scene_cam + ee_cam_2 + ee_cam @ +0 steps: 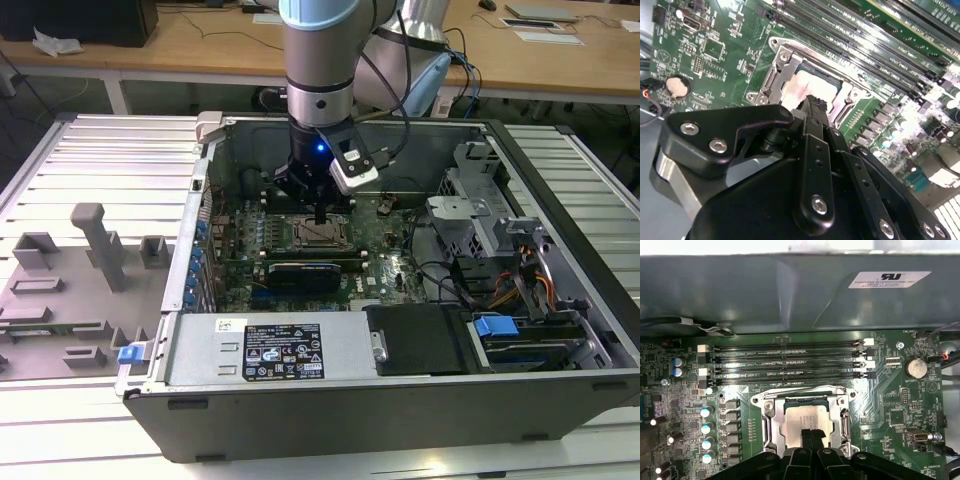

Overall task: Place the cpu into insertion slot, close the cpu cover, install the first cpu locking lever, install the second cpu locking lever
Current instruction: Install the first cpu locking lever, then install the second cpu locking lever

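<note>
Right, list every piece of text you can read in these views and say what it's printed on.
None can be read with confidence.
White sticker on the case wall: print too blurred.
Black label on the grey metal cover: too small.
White lettering on the motherboard: too small.
cpu: no legible marking on its top.

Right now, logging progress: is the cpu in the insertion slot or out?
In. The cpu lies flat inside the insertion slot, with the cpu cover framing it and the gripper directly above.
</note>
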You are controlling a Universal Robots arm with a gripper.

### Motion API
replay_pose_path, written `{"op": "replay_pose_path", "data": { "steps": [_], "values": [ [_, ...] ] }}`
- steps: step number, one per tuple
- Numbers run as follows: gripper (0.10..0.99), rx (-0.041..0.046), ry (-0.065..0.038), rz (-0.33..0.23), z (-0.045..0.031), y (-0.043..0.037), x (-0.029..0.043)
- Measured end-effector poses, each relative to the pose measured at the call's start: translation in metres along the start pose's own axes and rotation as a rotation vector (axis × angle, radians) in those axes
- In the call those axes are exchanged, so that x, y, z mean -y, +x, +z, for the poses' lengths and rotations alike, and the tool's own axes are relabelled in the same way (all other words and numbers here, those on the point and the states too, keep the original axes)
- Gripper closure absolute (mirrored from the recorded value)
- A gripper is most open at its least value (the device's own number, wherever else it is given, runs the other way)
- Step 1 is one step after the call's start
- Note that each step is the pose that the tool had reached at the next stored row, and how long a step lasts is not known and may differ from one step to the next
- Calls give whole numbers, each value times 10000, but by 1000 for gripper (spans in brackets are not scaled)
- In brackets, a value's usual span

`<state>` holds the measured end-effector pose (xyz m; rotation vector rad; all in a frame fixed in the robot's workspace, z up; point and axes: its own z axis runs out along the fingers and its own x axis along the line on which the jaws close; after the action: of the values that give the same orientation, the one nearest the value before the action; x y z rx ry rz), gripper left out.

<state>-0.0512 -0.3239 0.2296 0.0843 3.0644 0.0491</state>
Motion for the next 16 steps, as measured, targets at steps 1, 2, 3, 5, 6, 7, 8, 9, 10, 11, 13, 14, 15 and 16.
{"op": "replay_pose_path", "data": {
  "steps": [1,2,3,5,6,7,8,9,10,11,13,14,15,16],
  "values": [
    [980,0,0,-1,0,0,0],
    [980,0,0,-1,0,0,0],
    [980,-1,2,-1,-2,0,0],
    [980,-1,2,-2,-2,0,0],
    [980,-1,2,-2,-2,0,0],
    [980,-1,2,-2,-3,0,0],
    [980,-2,2,-2,-3,0,0],
    [980,-1,2,-3,-4,0,0],
    [980,-1,2,-3,-4,0,0],
    [980,-1,2,-3,-4,0,0],
    [980,-2,2,-3,-4,0,0],
    [980,-2,2,-3,-5,0,0],
    [980,-4,7,-4,-12,0,1],
    [980,-2,3,-3,-43,-3,-1]
  ]
}}
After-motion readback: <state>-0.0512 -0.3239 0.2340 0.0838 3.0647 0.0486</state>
